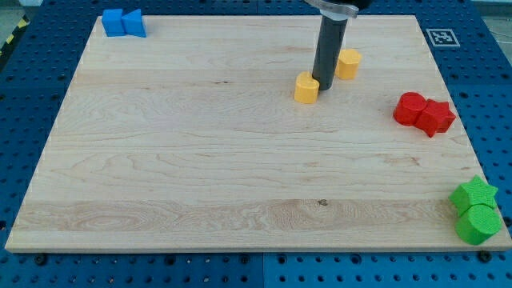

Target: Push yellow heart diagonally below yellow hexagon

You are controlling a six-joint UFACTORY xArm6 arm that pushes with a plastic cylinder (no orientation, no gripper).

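Observation:
The yellow heart (306, 88) lies on the wooden board (200, 160) near the view's top, right of centre. The yellow hexagon (348, 62) lies up and to the right of it, partly hidden by my rod. My tip (325, 86) rests on the board between the two, touching the heart's right side and just left of and below the hexagon.
Two blue blocks (123, 22) sit together at the board's top left corner. Two red blocks (423, 112) touch each other at the right edge. A green star (474, 194) and a green cylinder (478, 224) sit at the bottom right corner.

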